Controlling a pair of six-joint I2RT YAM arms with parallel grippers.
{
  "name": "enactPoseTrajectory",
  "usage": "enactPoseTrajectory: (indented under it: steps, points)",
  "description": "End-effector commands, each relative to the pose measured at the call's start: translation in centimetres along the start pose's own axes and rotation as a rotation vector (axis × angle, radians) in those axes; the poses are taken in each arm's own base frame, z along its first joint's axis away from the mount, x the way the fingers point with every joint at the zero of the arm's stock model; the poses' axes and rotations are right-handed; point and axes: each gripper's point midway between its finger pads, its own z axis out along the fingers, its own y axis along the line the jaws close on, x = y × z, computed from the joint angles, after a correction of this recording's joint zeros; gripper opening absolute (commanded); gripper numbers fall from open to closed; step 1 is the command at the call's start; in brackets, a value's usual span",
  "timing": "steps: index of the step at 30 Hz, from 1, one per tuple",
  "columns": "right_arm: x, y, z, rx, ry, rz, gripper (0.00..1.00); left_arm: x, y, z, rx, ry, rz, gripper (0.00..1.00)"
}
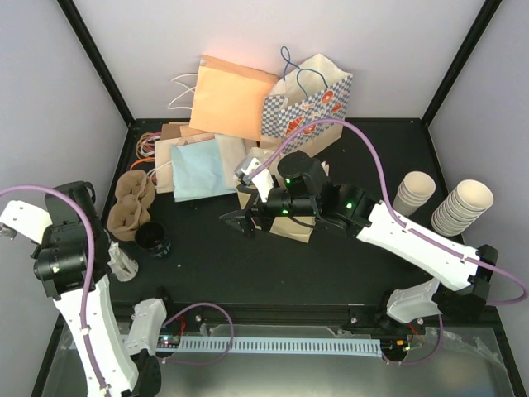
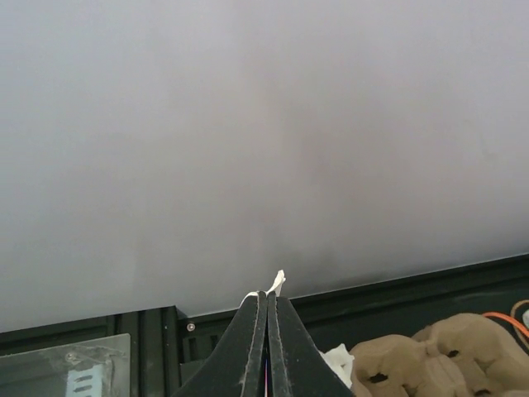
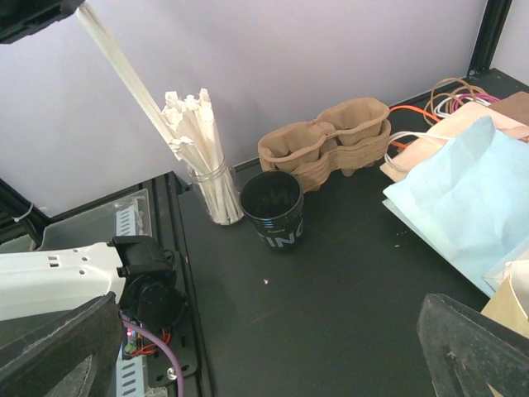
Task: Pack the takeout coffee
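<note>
The takeout coffee is the black cup beside the straw jar. My left gripper (image 2: 269, 296) is shut on a thin white paper-wrapped straw (image 3: 124, 74); the wrapper's tip (image 2: 279, 281) pokes out past the closed fingertips. In the right wrist view the straw slants down from the left gripper (image 3: 33, 12) toward a glass jar of straws (image 3: 202, 190). My right gripper (image 1: 240, 222) hovers over the middle of the black table (image 1: 273, 273), open, with nothing between its fingers (image 3: 74, 347).
The black cup (image 3: 271, 208) stands beside the straw jar, with stacked cardboard cup carriers (image 3: 326, 149) behind it. Paper bags lie at the back: orange (image 1: 235, 95), patterned (image 1: 310, 99), light blue (image 1: 198, 169). Lidless cream cup stacks (image 1: 459, 207) lie at the right.
</note>
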Motion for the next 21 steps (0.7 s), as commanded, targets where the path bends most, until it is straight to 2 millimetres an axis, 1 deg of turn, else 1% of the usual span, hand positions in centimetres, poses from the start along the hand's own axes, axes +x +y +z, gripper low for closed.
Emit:
enactPoseTrajectory:
  steps: [1,6,11,13,15,19,21]
  points:
    - [-0.7,0.6,-0.1,-0.018,-0.008,-0.02,1.0,-0.7,0.2,-1.4,0.05,0.02,-0.037,0.02]
    - [-0.6,0.5,0.1,-0.014,-0.003,-0.02,1.0,-2.0,0.0,-3.1,0.155,0.004,-0.114,0.02]
    - [-0.9,0.6,-0.2,-0.011,-0.008,-0.024,1.0,-3.6,-0.5,-5.6,0.316,-0.024,-0.185,0.02]
    - [-0.8,0.4,-0.1,-0.003,-0.004,-0.027,1.0,-4.2,-0.7,-6.9,0.393,-0.034,-0.217,0.02]
    - [-0.5,0.3,0.1,-0.001,0.007,-0.026,1.0,-5.0,-1.1,-8.7,0.503,-0.044,-0.259,0.02]
    - [-0.2,0.2,0.6,-0.003,0.019,-0.023,1.0,-6.7,-0.6,-12.0,0.664,-0.084,-0.352,0.01]
    - [-0.1,0.1,0.7,0.0,0.025,-0.023,1.0,-7.3,-0.5,-13.1,0.711,-0.091,-0.372,0.02]
